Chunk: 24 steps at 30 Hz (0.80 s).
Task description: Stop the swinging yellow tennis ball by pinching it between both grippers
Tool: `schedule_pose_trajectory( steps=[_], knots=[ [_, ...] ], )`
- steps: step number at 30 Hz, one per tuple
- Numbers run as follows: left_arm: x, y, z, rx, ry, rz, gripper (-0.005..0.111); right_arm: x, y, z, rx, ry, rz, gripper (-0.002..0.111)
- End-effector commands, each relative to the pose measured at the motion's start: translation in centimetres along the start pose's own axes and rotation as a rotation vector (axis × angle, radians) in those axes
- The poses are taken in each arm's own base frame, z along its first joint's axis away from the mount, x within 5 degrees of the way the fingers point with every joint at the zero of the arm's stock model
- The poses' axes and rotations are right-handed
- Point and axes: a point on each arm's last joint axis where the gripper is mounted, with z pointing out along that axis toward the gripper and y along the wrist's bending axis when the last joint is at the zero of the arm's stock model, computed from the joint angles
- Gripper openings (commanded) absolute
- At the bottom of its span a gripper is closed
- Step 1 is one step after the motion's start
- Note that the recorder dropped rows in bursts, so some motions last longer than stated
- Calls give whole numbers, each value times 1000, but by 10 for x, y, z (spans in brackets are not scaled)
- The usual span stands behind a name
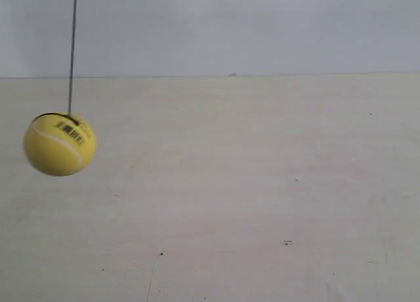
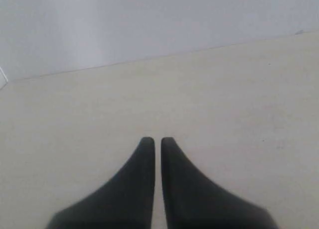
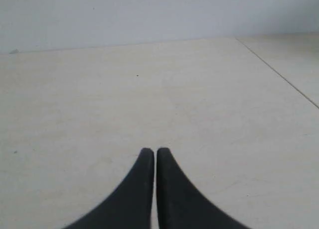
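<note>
I logged the fuzzy bright yellow tennis ball (image 1: 60, 144) hanging from its thin dark string (image 1: 71, 52) at the exterior view's left, over the pale table (image 1: 262, 184). The black pointed left gripper (image 2: 157, 141) and right gripper (image 3: 151, 152) were both pinched closed, gripping nothing.

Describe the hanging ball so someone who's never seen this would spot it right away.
Over the pale table, near the exterior view's left edge, a thin dark string drops from above. On its end hangs the yellow tennis ball, the only bright thing, with a barcode label near its top.
</note>
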Motion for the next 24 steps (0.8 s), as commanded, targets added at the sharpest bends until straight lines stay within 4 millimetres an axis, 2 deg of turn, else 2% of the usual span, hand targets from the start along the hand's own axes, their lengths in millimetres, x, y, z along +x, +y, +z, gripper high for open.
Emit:
schedule_pose_trajectory(
  steps=[1, 5, 8, 16, 21, 24],
  knots=[
    [0, 0, 0, 3, -8, -9, 5, -2, 0, 0, 0, -20, -10, 0],
    [0, 0, 0, 3, -8, -9, 5, -7, 1, -1, -5, -81, -39, 0],
    [-1, 0, 0, 1, -20, -9, 5, -17, 2, -2, -19, -188, -39, 0],
    [-14, 2, -1, -25, -169, -13, 5, -37, 5, -8, -50, -421, -35, 0],
    [-19, 3, -2, -19, -224, -100, 5, -43, 6, -11, -60, -491, -31, 0],
    [-30, 6, -6, -17, -356, -287, 5, -49, 7, -15, -76, -563, -10, 0]
  ],
)
